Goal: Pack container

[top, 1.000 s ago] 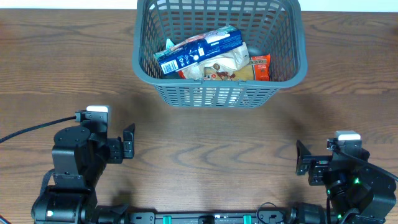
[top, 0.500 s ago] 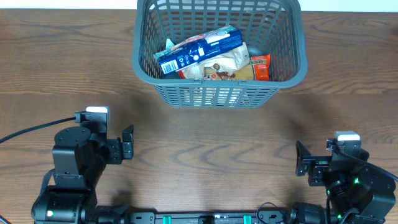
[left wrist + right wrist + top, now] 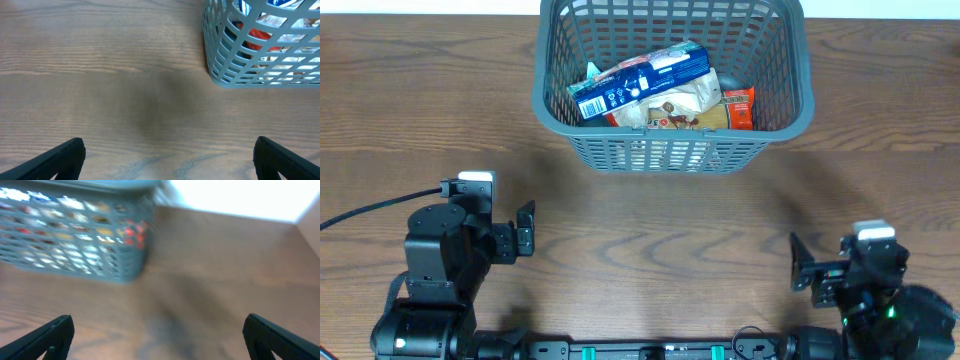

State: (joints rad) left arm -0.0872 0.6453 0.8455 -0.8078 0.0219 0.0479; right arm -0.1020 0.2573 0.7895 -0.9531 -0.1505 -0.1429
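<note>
The container (image 3: 672, 155), a large dark grey slotted basket, stands at the far middle of the table. It holds several food packets: a blue-and-white box (image 3: 638, 82), a tan bag (image 3: 685, 106) and a small red packet (image 3: 739, 108). The basket also shows in the left wrist view (image 3: 260, 60) and, blurred, in the right wrist view (image 3: 75, 250). My left gripper (image 3: 525, 230) is open and empty near the front left, its fingers wide apart (image 3: 167, 160). My right gripper (image 3: 801, 265) is open and empty near the front right, also seen in its wrist view (image 3: 160, 337).
The wooden table (image 3: 660, 230) lies bare between the grippers and the basket. A black cable (image 3: 370, 208) runs off the left edge from the left arm. A bright wall edge (image 3: 240, 200) lies beyond the table at the back.
The right arm has shifted slightly left and toward the front edge; its wrist view is motion-blurred. The left arm and the basket have not moved.
</note>
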